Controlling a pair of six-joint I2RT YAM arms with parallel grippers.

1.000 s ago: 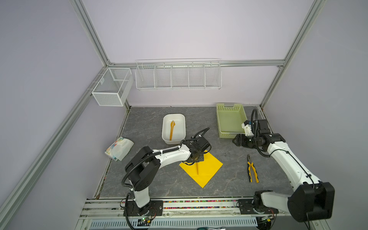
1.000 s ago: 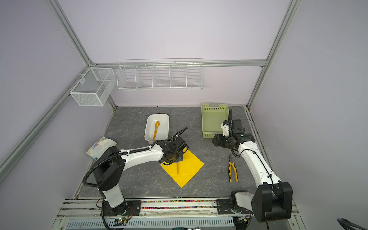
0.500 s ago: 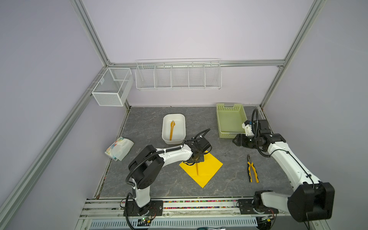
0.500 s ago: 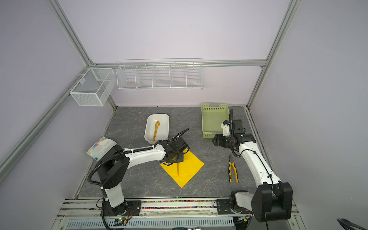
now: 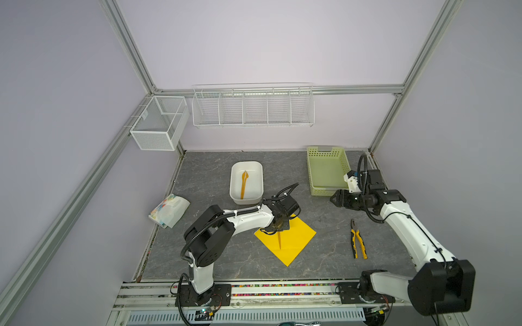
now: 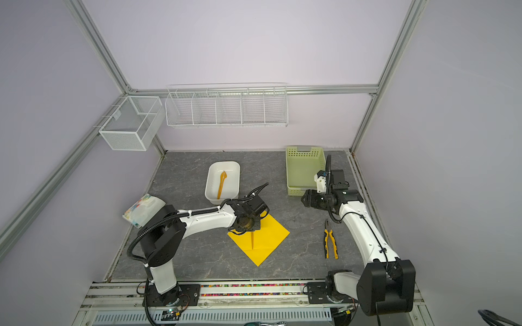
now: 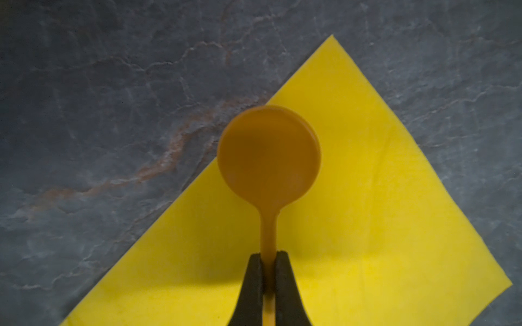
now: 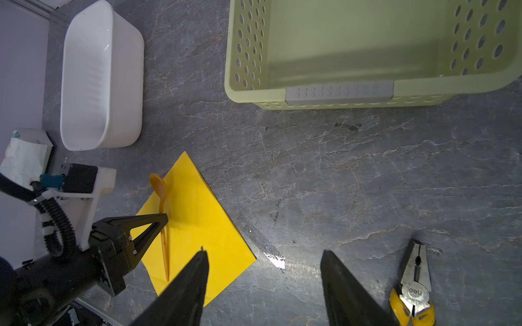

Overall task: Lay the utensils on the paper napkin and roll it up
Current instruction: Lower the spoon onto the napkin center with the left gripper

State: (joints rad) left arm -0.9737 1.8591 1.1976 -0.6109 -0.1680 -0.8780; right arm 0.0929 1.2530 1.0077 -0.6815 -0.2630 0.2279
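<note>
As the left fingers point(image 7: 252, 282) clamp the orange spoon point(image 7: 268, 152) low over the yellow paper napkin point(image 5: 296, 237) at the worktop's point(image 5: 211, 169) middle, the right fingers point(image 8: 186, 288) hang apart, empty, with one utensil point(image 5: 243, 185) in the white tub point(image 5: 246, 201) and rolling not begun.

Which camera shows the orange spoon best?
The left wrist view: the spoon is closest there, handle pinched in the left gripper. The right wrist view shows most of its length, smaller; both top views show only its thin handle.
</note>
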